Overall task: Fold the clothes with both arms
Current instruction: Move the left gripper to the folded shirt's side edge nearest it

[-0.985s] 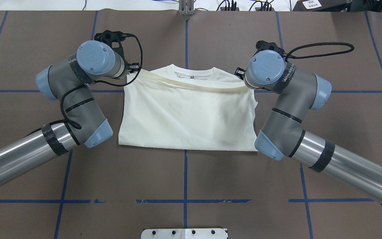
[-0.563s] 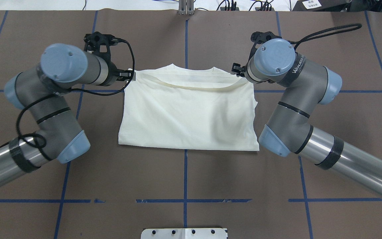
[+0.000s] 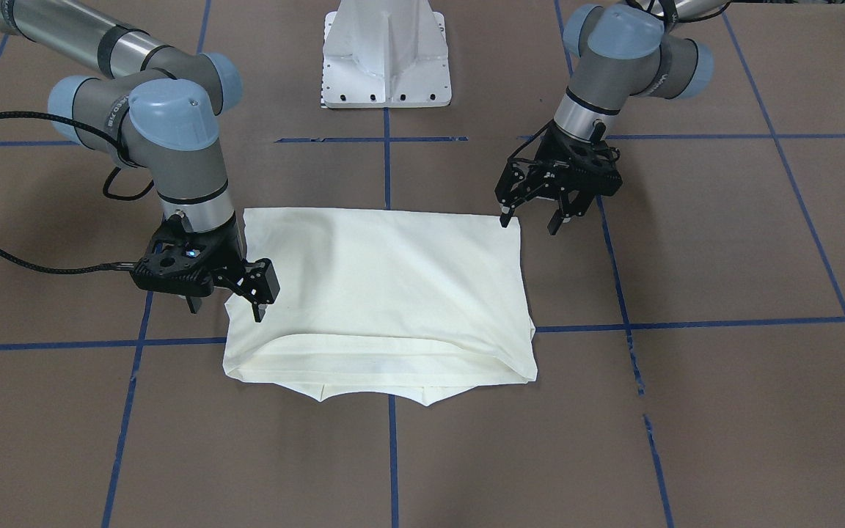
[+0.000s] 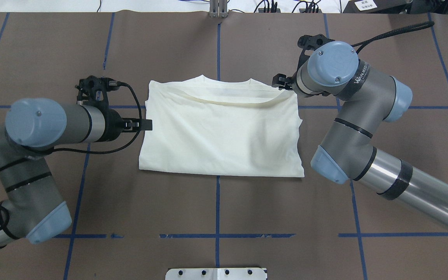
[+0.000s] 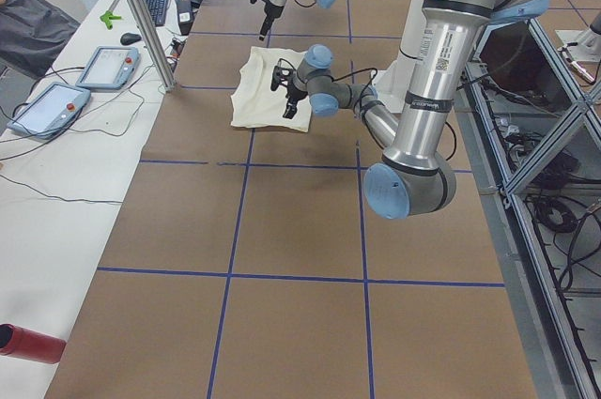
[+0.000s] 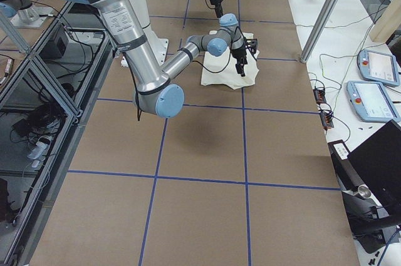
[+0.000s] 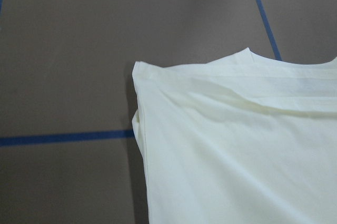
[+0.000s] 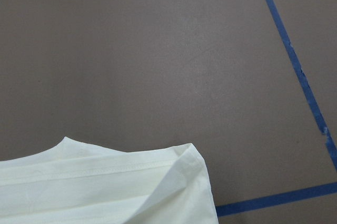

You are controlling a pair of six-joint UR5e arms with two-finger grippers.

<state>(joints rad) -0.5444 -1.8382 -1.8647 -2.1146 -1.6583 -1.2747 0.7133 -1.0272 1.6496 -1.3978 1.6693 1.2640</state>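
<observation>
The clothes, one cream shirt (image 4: 220, 136), lie folded into a rectangle on the brown table, plain side up, the collar at the far edge (image 3: 386, 293). My left gripper (image 4: 144, 125) hovers open beside the shirt's left edge, holding nothing (image 3: 529, 218). Open too, my right gripper (image 4: 280, 82) hangs above the far right corner (image 3: 224, 304) with nothing in it. The left wrist view looks down on the shirt's far left corner (image 7: 237, 145), and the right wrist view on its far right corner (image 8: 105, 192). No fingers show in either wrist view.
The white pedestal base (image 3: 386, 59) stands at the robot's side of the table (image 4: 216, 273). Blue tape lines (image 4: 217, 202) cross the brown surface. A side bench holds teach pendants (image 5: 108, 66) and a red bottle (image 5: 28, 343).
The raised hem that was stretched between both grippers now lies flat on the shirt. My left gripper has swung back from the far left corner toward the robot. The right gripper rose slightly.
</observation>
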